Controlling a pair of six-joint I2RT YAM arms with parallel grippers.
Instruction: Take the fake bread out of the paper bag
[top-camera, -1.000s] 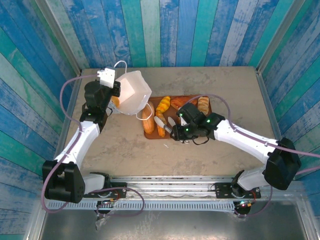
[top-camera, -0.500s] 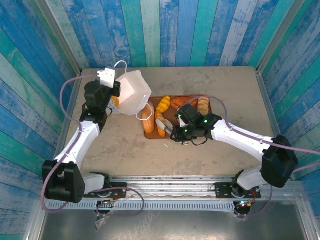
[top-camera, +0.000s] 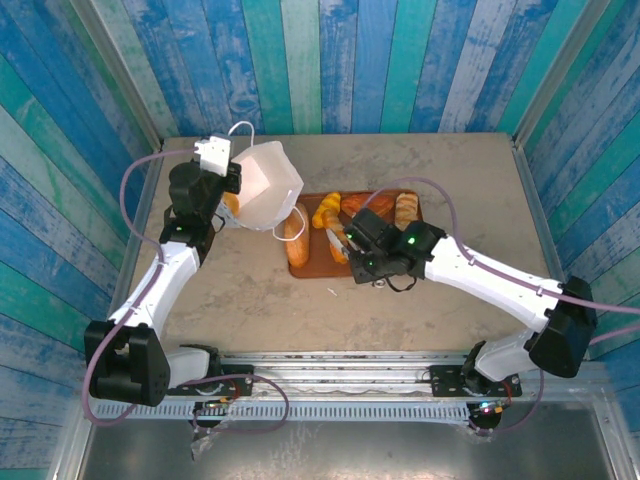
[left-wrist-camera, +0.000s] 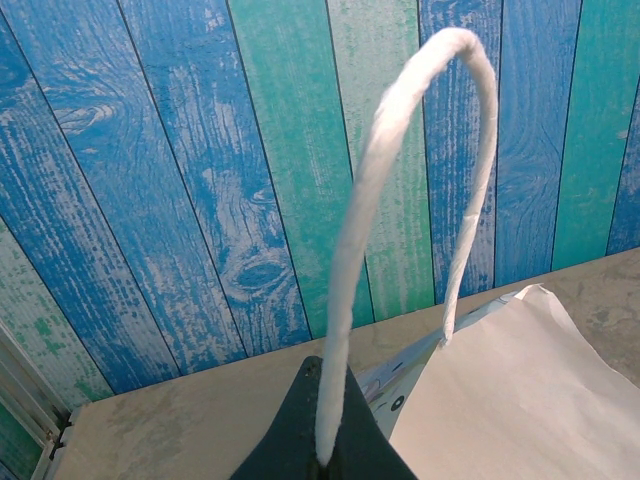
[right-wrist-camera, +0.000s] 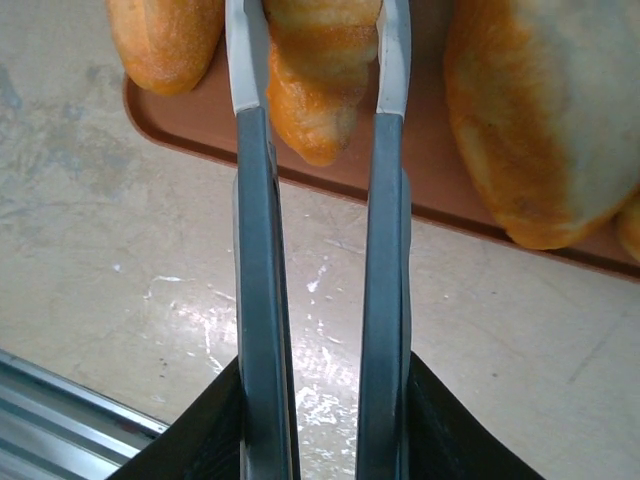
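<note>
1. Left gripper (left-wrist-camera: 322, 455): jaws clenched on one white cord handle (left-wrist-camera: 372, 190) of the paper bag (top-camera: 266, 184). The loop stands up above the jaws, in front of the blue-green plank wall (left-wrist-camera: 150, 200).
2. The paper bag is at the back left of the worktop (top-camera: 240, 300), just left of the brown tray (top-camera: 300, 270). It is tilted and hung by that handle. Can't tell if its base touches the worktop.
3. The bag's second handle (top-camera: 297, 218) droops on the tray side, beside the leftmost loaf (top-camera: 294, 242).
4. The bread (top-camera: 357, 205) is on the tray, centre of the worktop, outside the bag. There are several golden pieces: the long loaf at the left end, orange ones in the middle, and a pale ridged loaf (top-camera: 407, 208) at the right end.
5. Right gripper (right-wrist-camera: 317, 40): over the tray's near edge, jaws grasping a ridged roll (right-wrist-camera: 315, 95), one finger (right-wrist-camera: 243, 60) pressed on each side.
6. Right wrist view: the near end of the long loaf lies left of the jaws and a big loaf (right-wrist-camera: 540, 120) right of them. Both are on the tray and neither touches the fingers.
</note>
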